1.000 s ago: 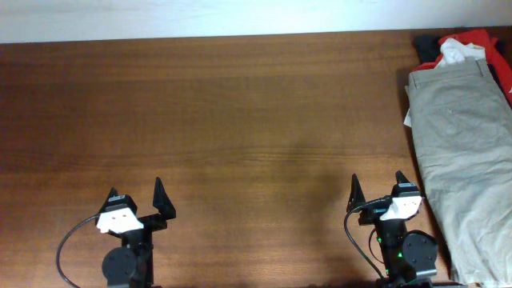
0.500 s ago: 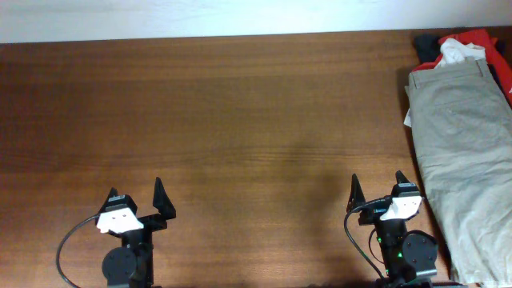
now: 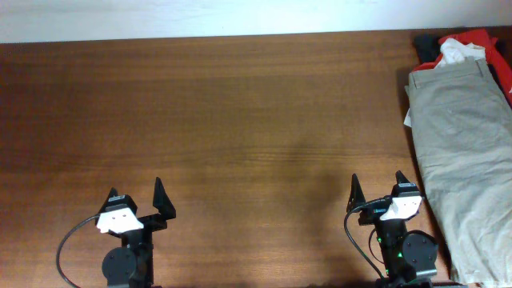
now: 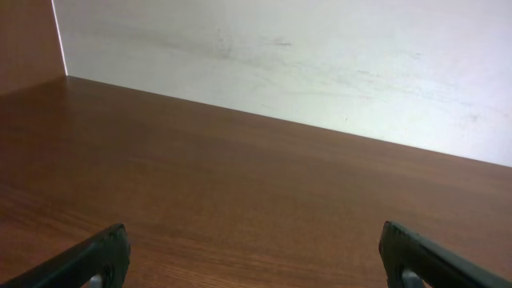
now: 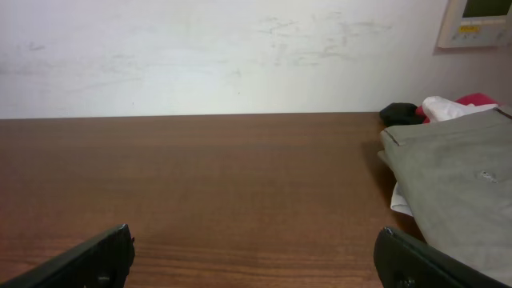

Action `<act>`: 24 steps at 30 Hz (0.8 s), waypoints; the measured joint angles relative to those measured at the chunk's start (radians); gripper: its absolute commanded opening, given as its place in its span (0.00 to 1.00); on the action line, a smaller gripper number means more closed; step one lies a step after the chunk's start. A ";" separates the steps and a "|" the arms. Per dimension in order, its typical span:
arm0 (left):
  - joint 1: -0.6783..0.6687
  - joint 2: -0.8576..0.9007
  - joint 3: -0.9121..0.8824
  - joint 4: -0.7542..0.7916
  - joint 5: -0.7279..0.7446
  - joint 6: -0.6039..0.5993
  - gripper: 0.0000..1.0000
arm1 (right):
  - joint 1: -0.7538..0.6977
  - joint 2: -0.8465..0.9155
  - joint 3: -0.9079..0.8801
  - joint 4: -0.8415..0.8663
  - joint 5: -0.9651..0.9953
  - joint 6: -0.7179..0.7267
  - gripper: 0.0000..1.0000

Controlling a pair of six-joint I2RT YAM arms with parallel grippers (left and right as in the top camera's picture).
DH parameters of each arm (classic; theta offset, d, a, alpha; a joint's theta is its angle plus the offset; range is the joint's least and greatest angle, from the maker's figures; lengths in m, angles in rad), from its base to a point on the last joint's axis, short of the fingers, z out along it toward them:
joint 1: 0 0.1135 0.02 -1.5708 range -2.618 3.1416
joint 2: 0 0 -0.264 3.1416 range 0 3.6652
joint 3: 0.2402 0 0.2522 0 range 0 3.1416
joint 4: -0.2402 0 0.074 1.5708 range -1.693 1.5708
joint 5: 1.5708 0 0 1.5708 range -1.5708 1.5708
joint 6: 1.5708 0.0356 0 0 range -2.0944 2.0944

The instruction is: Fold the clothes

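The khaki grey-green shorts (image 3: 464,152) lie flat along the right edge of the table, waistband toward the back. They also show at the right of the right wrist view (image 5: 464,192). My right gripper (image 3: 378,186) is open and empty at the front, just left of the shorts. My left gripper (image 3: 136,194) is open and empty at the front left, far from them. Both wrist views show wide-open jaws over bare wood: the left gripper (image 4: 256,256) and the right gripper (image 5: 256,256).
A black garment (image 3: 426,46), a white cloth (image 3: 458,51) and a red cloth (image 3: 490,42) are piled at the back right corner behind the shorts. A white wall (image 5: 224,56) runs along the table's far edge. The brown wooden table (image 3: 240,120) spreads left of the shorts.
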 measured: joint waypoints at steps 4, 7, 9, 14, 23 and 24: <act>0.000 0.000 0.000 0.000 0.000 0.000 0.99 | 0.000 0.000 0.000 0.002 0.000 -0.001 0.99; 0.000 0.000 0.000 0.000 0.000 0.000 0.99 | 0.000 0.000 0.000 0.031 -0.117 -0.001 0.99; 0.000 0.000 0.000 0.000 0.000 0.000 0.99 | 0.001 0.000 0.000 0.044 -0.199 -0.001 0.99; 0.000 0.000 0.000 0.000 0.000 0.000 0.99 | 0.001 -0.004 0.000 0.399 -0.311 0.137 0.99; 0.000 0.002 0.000 0.000 0.000 0.000 0.99 | 0.003 0.717 0.615 0.319 0.069 -0.206 0.99; 0.000 0.006 0.000 0.002 0.000 0.000 0.99 | 0.003 0.868 0.741 0.246 0.135 -0.236 0.99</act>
